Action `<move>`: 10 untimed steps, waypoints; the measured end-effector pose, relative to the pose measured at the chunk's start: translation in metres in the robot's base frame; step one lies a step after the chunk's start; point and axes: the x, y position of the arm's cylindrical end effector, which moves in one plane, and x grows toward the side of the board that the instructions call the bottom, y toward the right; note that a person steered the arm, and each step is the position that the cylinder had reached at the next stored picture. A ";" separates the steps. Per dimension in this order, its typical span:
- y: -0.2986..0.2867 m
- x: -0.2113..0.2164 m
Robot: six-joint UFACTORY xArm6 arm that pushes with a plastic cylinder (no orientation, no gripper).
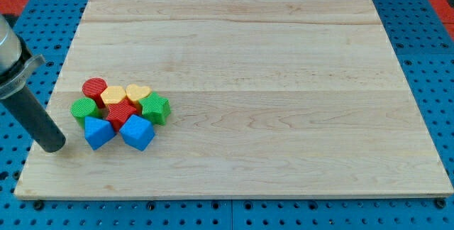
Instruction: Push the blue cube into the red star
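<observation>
Blue cube [137,132]: near the wooden board's [284,81] left edge, toward its bottom-left corner, at the cluster's lower right; its upper left corner touches the red star.
Red star [121,113]: middle of the cluster, just above the two blue blocks (hemmed in on all sides).
Second blue block [98,131]: just left of the blue cube, shape hard to tell, seemingly wedge-like.
Green blocks: one [84,108] on the cluster's left, a star-like one [156,108] on its right.
Yellow blocks: a heart [137,93] and another yellow piece [113,96] along the cluster's top.
Red cylinder [93,88]: top left of the cluster.
My tip [52,145]: on the board by its left edge, left of the second blue block, apart from it; a plain rod with no jaws, touching no block.
</observation>
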 end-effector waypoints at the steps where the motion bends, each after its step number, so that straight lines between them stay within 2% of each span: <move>1: 0.024 0.000; 3: 0.045 0.000; 4: 0.038 0.033; 5: 0.092 0.057; 6: 0.142 0.049; 9: 0.126 0.007; 10: 0.122 0.007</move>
